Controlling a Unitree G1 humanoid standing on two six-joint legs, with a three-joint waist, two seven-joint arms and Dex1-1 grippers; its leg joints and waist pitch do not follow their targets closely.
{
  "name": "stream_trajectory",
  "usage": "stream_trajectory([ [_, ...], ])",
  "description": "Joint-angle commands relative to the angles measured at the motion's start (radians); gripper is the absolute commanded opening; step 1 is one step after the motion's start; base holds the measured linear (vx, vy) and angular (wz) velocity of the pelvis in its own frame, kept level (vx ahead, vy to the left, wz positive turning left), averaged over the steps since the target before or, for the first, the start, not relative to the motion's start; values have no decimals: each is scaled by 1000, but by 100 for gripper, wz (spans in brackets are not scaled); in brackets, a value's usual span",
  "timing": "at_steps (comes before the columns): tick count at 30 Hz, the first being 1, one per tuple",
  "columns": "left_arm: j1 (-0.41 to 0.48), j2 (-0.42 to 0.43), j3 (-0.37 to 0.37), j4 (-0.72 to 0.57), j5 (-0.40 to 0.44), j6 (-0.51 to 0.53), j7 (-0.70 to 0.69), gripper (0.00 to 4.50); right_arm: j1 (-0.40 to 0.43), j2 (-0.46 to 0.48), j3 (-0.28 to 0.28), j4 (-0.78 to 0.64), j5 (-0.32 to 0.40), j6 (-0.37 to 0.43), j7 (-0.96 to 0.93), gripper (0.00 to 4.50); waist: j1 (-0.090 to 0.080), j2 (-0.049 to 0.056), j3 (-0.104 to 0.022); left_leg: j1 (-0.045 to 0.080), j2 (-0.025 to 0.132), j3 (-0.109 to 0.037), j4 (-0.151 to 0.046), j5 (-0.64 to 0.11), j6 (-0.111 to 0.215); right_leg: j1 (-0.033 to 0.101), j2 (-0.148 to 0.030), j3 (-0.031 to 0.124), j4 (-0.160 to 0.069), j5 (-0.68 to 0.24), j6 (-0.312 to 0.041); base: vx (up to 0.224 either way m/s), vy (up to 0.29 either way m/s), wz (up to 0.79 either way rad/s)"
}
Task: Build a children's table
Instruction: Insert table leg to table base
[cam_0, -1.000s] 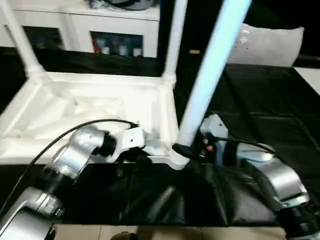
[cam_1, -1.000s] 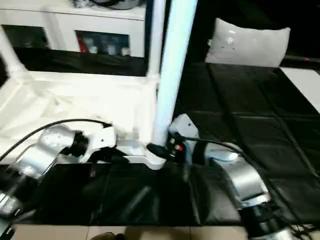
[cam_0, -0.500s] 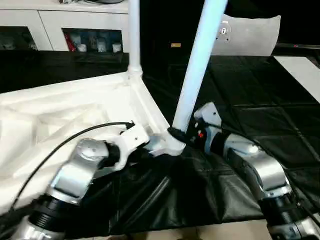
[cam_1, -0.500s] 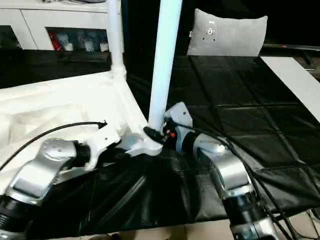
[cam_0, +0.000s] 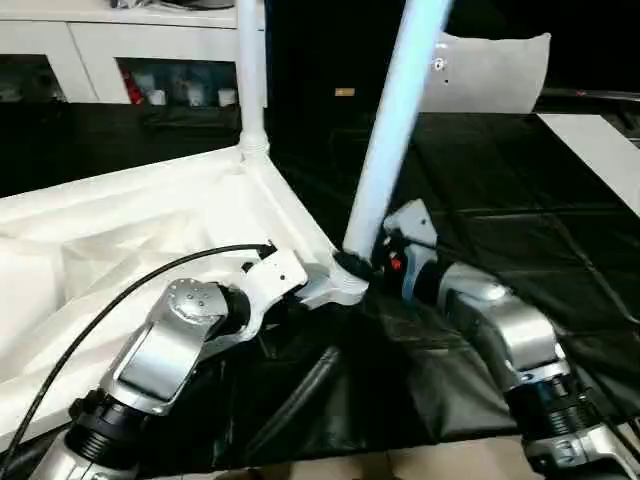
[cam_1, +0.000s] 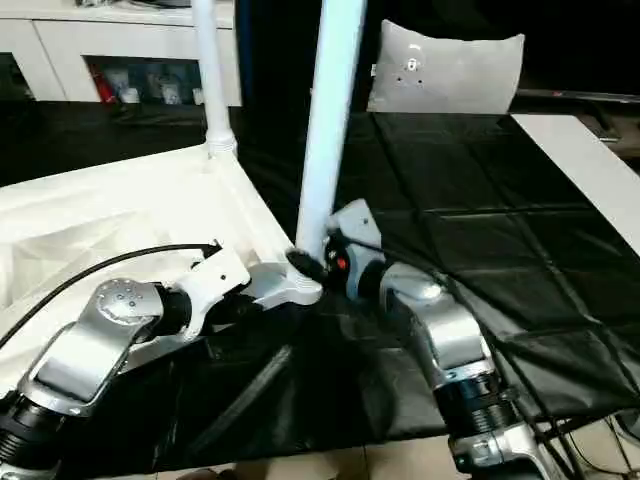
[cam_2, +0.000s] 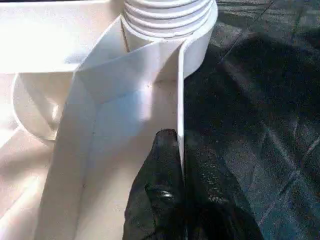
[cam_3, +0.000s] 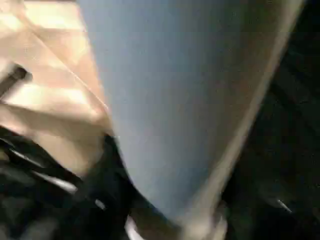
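The children's table (cam_0: 130, 230) lies upside down on the black cloth, its ribbed underside up. One white leg (cam_0: 250, 80) stands in the far corner. A second long leg (cam_0: 385, 150) rises, leaning, out of the near corner socket (cam_0: 338, 290). My left gripper (cam_2: 180, 145) is shut on the thin rim wall (cam_2: 180, 90) of the table just beside that socket, one black finger (cam_2: 160, 175) on each side of the wall. My right gripper (cam_0: 358, 266) sits at the foot of the leaning leg, right above the socket. The leg passes very close in front of the right wrist camera.
A black cloth (cam_0: 500, 200) covers the work surface. A white cabinet (cam_0: 150, 50) with shelves stands at the back. A pale cushion (cam_0: 490, 70) lies at the back right and a flat white board (cam_0: 590, 150) at the far right. A black cable (cam_0: 120, 290) loops over my left forearm.
The camera has swung and the whole picture has shifted. Both grippers stay at the near corner, the left still pinching the rim. The leaning leg stands in the socket as before.
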Motion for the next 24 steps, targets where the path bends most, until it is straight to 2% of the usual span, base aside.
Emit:
stream_trajectory([
  [1, -49, 0, 28, -54, -22, -90, 18, 0, 49, -14, 23, 92, -49, 8, -17, 289, 12, 16, -62, 30, 129, -62, -79, -147, 2, 23, -95, 45, -58, 63, -270, 0, 0, 0],
  [2, -49, 0, 28, -54, -22, -90, 18, 0, 49, -14, 23, 92, -49, 8, -17, 306, 13, 15, -64, 30, 127, -60, -77, -138, 6, 24, -95, 45, -56, 77, -273, 0, 0, 0],
  [3, -51, 7, 31, -34, -31, -156, 4, 0, 58, -17, 19, 89, -50, -19, -13, 320, 15, 15, -65, 29, 128, -61, -75, -120, 17, 26, -95, 44, -53, 102, -275, 0, 0, 0],
  [6, -49, 10, 36, -19, -40, -199, -7, 0, 70, -24, 16, 77, -47, -36, -1, 334, 19, 17, -68, 30, 126, -59, -71, -99, 34, 27, -94, 43, -51, 128, -277, 0, 0, 0],
  [7, -45, 11, 41, -9, -50, -215, -15, 0, 82, -30, 11, 64, -41, -53, 13, 352, 22, 18, -71, 32, 127, -59, -67, -71, 40, 28, -93, 41, -46, 167, -285, 0, 0, 0],
  [8, -44, 11, 44, -2, -54, -222, -17, 0, 89, -34, 8, 56, -36, -62, 23, 364, 27, 13, -75, 29, 126, -57, -62, -43, 53, 30, -93, 41, -40, 208, -284, 0, 0, 0],
  [9, -41, 17, 45, 19, -62, -256, -33, 0, 110, -47, 0, 30, -23, -88, 52, 372, 31, 15, -74, 29, 126, -56, -60, -26, 67, 28, -94, 40, -38, 229, -287, 0, 0, 0],
  [10, -40, 27, 40, 40, -65, -285, -48, 0, 130, -65, -6, 6, -16, -118, 80, 378, 33, 19, -72, 27, 126, -55, -60, -32, 75, 28, -94, 40, -39, 221, -287, 0, 0, 0],
  [13, -42, 46, 27, 68, -65, -329, -76, 0, 154, -88, -15, -21, -8, -149, 113, 406, 40, 18, -70, 27, 127, -55, -61, -67, 75, 28, -94, 38, -43, 177, -284, 0, 0, 0],
  [15, -45, 61, 21, 104, -79, -370, -112, 0, 176, -116, -35, -35, 0, -186, 141, 419, 41, 23, -68, 30, 128, -54, -62, -95, 65, 25, -95, 37, -46, 136, -289, 0, 0, 0],
  [16, -46, 67, 19, 118, -86, -386, -127, 0, 184, -127, -43, -37, 3, -201, 151, 428, 41, 21, -69, 32, 130, -53, -63, -113, 55, 25, -94, 36, -46, 117, -289, 0, 0, 0],
  [18, -52, 77, 15, 147, -91, -421, -145, 0, 190, -145, -53, -37, 3, -224, 164, 447, 42, 21, -68, 30, 129, -54, -64, -122, 48, 26, -95, 35, -47, 100, -288, 0, 0, 0],
  [21, -55, 92, 8, 186, -101, -472, -188, 0, 196, -171, -69, -44, 15, -256, 200, 447, 43, 26, -67, 32, 129, -53, -65, -136, 46, 23, -95, 33, -49, 84, -287, 0, 0, 0],
  [24, -55, 100, 2, 202, -106, -497, -214, 0, 196, -182, -78, -54, 29, -269, 226, 447, 47, 25, -67, 33, 131, -52, -65, -153, 44, 23, -97, 32, -50, 65, -287, 0, 0, 0],
])
